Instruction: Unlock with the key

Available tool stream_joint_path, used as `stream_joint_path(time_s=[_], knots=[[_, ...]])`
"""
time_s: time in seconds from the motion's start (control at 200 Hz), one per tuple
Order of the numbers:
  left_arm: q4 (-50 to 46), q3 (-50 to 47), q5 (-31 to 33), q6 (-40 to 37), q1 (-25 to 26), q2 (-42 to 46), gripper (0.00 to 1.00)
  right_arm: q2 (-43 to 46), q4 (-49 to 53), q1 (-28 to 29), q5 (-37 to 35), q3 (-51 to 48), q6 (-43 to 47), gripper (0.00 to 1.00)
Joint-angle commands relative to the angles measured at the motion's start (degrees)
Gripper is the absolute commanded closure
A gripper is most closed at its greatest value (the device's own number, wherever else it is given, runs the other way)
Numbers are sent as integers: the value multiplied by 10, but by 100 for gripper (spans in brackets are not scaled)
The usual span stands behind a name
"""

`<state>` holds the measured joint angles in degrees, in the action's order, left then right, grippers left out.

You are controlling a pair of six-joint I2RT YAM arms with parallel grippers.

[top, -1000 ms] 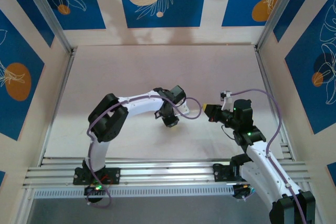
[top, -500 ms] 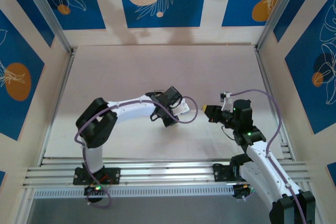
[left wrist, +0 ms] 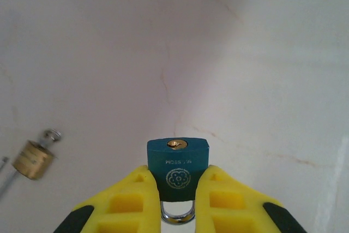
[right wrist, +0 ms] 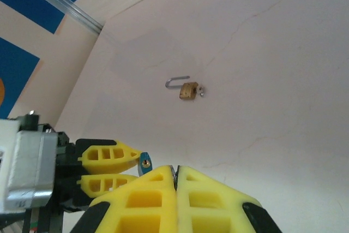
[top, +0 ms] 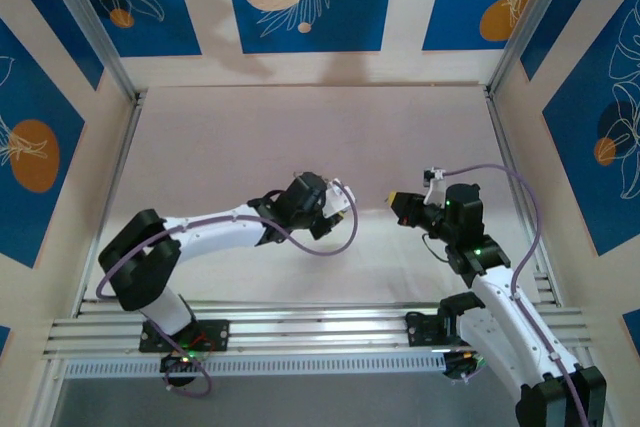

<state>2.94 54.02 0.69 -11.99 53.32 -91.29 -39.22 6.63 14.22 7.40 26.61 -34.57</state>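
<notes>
A: Where is the lock sitting at this moment?

B: The left hand (left wrist: 180,179) is clamping the blue padlock (left wrist: 178,163) by its two sides, lifted above the table (left wrist: 256,69). The shackle (left wrist: 177,215) is pointing back into the hand, and the keyhole (left wrist: 177,144) is facing outward.

A: And the key?

B: The right hand (right wrist: 175,171) is pressing its fingers (right wrist: 152,189) together. A thin dark sliver is showing between the tips. I am taking it for the key (right wrist: 174,167), though it is too small for me to be sure. In the right wrist view the keyhole is sitting just beside those tips, near but not touching.

A: So what is this step asking for?

B: I am judging it to be the insertion. The blade should be lining up with the slot, in height and in angle, before anything is pushing forward. After a small sideways correction, a slow and straight approach is looking best to me.

A: What is the danger?

B: The grip on the key is very thin, so a crooked push may be twisting it between the fingers. The left hand should also be gripping firmly, so that the lock body is not sliding backward.

A: And the brass padlock (left wrist: 32,159)?

B: It is lying open on the table, well apart from both hands. It is not concerning us here.
</notes>
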Motion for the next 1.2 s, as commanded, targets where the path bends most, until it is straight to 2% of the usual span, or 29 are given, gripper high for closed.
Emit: stream_joint_path(time_s=[0.0,0.2,0.325,0.83,1.195], knots=[[130,-29,54,-10,19,25,88,-5,6,16,-31,29,-37,100],[228,-66,112,-50,47,37,88,-23,-16,68,-70,54,-84,100],[270,-84,128,-61,56,40,88,-33,-35,90,-82,60,-118,100],[281,-84,148,-80,71,41,88,-95,-87,139,-103,55,-144,100],[274,-81,149,-76,74,43,89,-119,-109,151,-114,59,-141,100]])
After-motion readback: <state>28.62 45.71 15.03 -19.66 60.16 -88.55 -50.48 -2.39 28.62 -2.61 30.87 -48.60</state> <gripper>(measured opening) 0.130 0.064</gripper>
